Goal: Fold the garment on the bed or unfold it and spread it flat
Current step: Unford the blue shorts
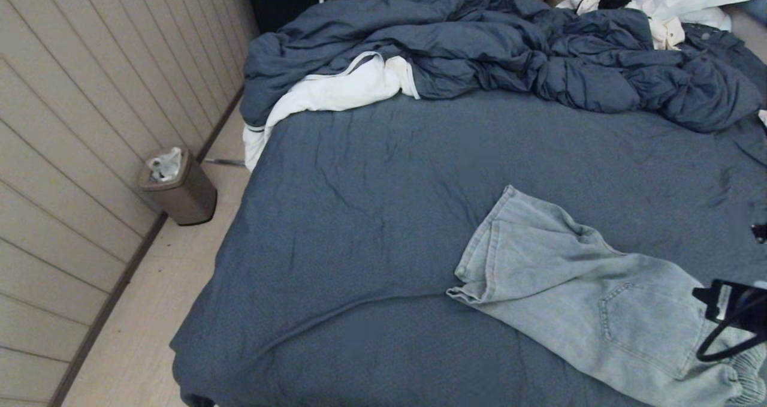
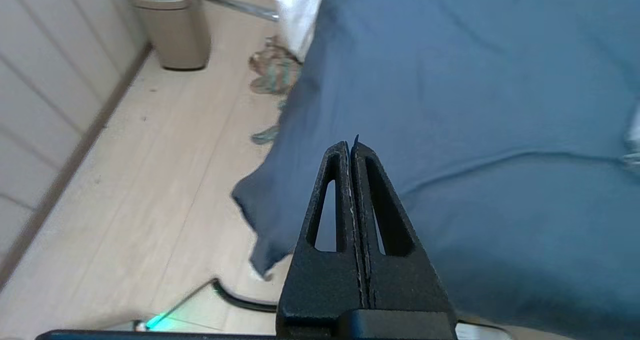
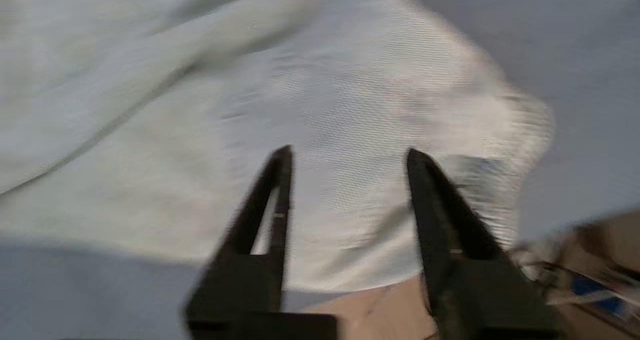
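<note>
The light blue shorts (image 1: pixel 587 293) lie on the bed's dark blue sheet (image 1: pixel 383 203) at the near right, back patch pocket up, legs toward the middle, ribbed waistband (image 1: pixel 746 368) at the near right corner. My right gripper (image 3: pixel 347 152) hovers open over the waistband end of the shorts (image 3: pixel 320 119), near the bed's edge, nothing between its fingers. Only part of that arm (image 1: pixel 734 314) shows in the head view. My left gripper (image 2: pixel 350 142) is shut on nothing, off the bed's near left corner (image 2: pixel 260 215), out of the head view.
A puffy dark blue duvet (image 1: pixel 509 47) and a white cloth (image 1: pixel 335 92) lie across the far side of the bed. A tan bin (image 1: pixel 180 188) stands on the floor by the left wall. Slippers (image 2: pixel 272 72) sit on the floor beside the bed.
</note>
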`<state>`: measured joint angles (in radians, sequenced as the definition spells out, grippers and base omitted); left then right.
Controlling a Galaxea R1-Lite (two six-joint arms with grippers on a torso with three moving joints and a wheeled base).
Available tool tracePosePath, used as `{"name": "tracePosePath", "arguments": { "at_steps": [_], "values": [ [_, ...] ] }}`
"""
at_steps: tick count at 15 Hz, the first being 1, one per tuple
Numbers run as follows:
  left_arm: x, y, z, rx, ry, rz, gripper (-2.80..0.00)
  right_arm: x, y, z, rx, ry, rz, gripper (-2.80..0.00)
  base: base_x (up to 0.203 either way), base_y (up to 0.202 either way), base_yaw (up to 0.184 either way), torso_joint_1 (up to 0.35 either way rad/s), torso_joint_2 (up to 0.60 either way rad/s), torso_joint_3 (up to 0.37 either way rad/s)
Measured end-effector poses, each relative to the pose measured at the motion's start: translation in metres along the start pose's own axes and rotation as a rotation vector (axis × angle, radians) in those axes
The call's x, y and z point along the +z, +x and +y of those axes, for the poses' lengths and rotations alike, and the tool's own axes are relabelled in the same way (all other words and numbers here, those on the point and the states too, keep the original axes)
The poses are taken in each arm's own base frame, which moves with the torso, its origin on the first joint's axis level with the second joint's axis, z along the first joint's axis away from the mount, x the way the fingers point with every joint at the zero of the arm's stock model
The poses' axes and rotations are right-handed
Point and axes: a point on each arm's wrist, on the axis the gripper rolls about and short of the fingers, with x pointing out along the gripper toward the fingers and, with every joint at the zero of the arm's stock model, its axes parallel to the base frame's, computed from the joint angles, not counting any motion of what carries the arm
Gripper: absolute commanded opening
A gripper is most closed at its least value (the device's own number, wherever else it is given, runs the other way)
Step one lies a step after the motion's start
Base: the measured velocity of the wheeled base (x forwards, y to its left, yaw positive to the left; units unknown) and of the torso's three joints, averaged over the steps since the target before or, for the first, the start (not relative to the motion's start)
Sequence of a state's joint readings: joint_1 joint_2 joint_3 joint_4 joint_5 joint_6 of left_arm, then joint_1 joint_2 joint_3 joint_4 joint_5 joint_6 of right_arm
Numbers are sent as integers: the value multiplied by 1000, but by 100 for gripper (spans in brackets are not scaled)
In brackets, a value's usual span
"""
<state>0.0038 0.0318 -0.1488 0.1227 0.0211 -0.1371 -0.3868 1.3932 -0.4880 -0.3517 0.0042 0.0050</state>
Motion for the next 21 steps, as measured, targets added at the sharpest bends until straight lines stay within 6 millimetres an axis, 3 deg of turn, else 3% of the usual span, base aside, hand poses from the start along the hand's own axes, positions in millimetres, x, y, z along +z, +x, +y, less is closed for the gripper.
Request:
{"name": "tracePosePath", "arguments": {
  "at_steps": [2, 5, 11, 12, 17, 21],
  "values": [
    [6, -1, -1, 0, 13, 13, -280, 15, -4, 23, 97, 4, 27, -280, 0, 0, 0, 0, 0, 0],
    [-8, 0, 1, 17, 59, 36, -280, 37, -7, 63, 228, -16, 140, -280, 0, 0, 0, 0, 0, 0],
    [-20, 2, 4, 48, 107, 61, -280, 57, 41, 138, 273, -126, 231, -280, 0, 0, 0, 0, 0, 0],
    [-21, 2, 3, 33, 121, 66, -280, 63, 50, 149, 269, -135, 218, 0, 0, 0, 0, 0, 0, 0],
    [-26, 4, 3, -20, 164, 88, -280, 82, 89, 200, 289, -215, 155, 0, 0, 0, 0, 0, 0, 0],
    [-27, 4, 3, -20, 162, 94, -280, 76, 133, 233, 200, -275, 132, 0, 0, 0, 0, 0, 0, 0]
  ]
}}
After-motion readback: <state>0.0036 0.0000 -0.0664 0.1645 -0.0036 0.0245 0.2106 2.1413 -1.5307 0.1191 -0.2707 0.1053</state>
